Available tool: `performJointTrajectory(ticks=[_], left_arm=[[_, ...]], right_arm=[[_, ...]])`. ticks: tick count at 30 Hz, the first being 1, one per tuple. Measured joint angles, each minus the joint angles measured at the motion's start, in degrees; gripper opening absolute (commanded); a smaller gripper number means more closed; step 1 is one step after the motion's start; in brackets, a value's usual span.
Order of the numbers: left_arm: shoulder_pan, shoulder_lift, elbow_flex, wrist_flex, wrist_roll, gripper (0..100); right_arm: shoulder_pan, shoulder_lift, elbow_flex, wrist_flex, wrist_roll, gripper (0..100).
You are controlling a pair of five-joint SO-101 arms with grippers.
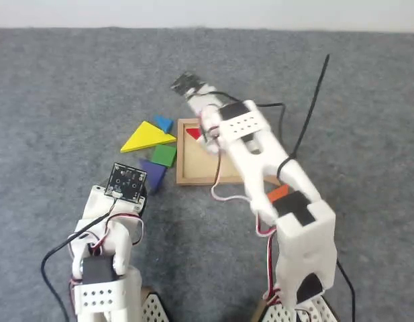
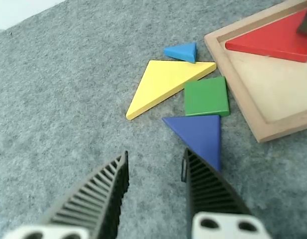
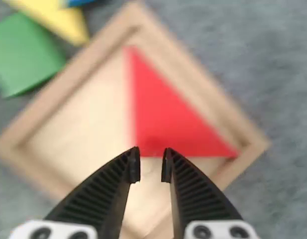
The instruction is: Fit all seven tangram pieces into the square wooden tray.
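The square wooden tray (image 1: 186, 176) holds a red triangle (image 1: 193, 133) against its far rim. To its left on the carpet lie a big yellow triangle (image 1: 147, 136), a small light-blue triangle (image 1: 164, 123), a green square (image 1: 164, 155) and a dark blue triangle (image 1: 153, 173). My right gripper (image 3: 150, 165) hangs over the tray (image 3: 53, 97) at the near edge of the red triangle (image 3: 168, 119), its fingers a little open with nothing between them. My left gripper (image 2: 154, 162) stands open above the carpet just short of the dark blue triangle (image 2: 198, 134), apart from the green square (image 2: 207, 96) and the yellow triangle (image 2: 165, 82).
An orange piece (image 1: 278, 192) peeks out beside the right arm, to the right of the tray. Grey carpet covers the table all around. A black cable (image 1: 307, 114) arcs over the right side. The small light-blue triangle (image 2: 183, 51) lies next to the tray's corner (image 2: 213, 40).
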Motion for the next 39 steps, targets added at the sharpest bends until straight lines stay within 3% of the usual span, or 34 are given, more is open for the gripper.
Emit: performJointTrajectory(ticks=[21,25,32,39], left_arm=[[0.0,0.0,0.0,0.0,0.0,17],[0.0,0.0,0.0,0.0,0.0,17],[0.0,0.0,0.0,0.0,0.0,17],[0.0,0.0,0.0,-3.1,5.4,17]], right_arm=[[1.7,10.0,-8.9,-3.3,-1.7,9.0],[1.7,9.0,-9.9,2.0,0.3,9.0],[7.7,-9.9,-6.5,11.8,0.8,9.0],[10.1,-34.7,18.3,8.4,1.4,9.0]])
